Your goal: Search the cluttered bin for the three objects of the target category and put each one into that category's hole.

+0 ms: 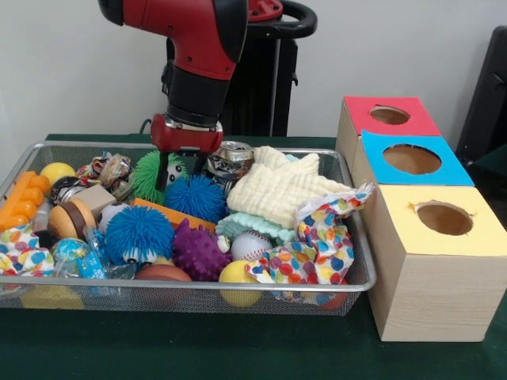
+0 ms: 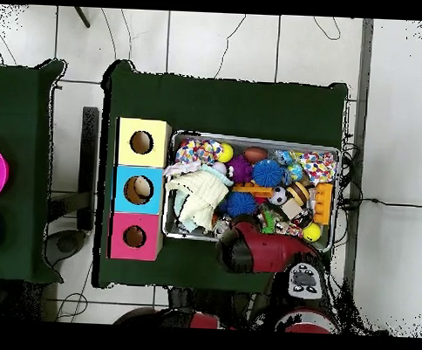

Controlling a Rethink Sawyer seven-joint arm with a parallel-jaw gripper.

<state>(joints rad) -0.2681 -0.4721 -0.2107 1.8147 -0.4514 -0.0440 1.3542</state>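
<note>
The gripper [image 1: 169, 177] hangs from the red and black arm [image 1: 198, 55] over the far side of the silver wire mesh bin [image 1: 360, 273], its dark fingers reaching down among the toys. One finger shows plainly in the front view, but the pair is spread wide, not closed on anything.

Which category is wanted is not shown. The nearest candidates are the spiky rubber balls: the green one [image 1: 147, 175] touches the fingers on the picture's left, and the dark blue one [image 1: 196, 198] lies just below and to the right of them. A lighter blue spiky ball [image 1: 139, 233] and a purple knobbly one [image 1: 197, 252] sit nearer the camera. Being round, they have no long axis to match.

A crushed metal can [image 1: 230, 158] sits just beside the gripper on the other side, and a cream folded cloth [image 1: 277, 190] covers the bin's right end.

The three wooden boxes stand outside that end: red-topped [image 1: 352, 119], blue-topped [image 1: 380, 168], yellow-topped [image 1: 396, 214], each with a round hole. The overhead view shows something pale already inside the blue one.

The bin rests on a dark green tablecloth [image 1: 238, 348]; the floor around is white tile [image 2: 391, 129]
</note>
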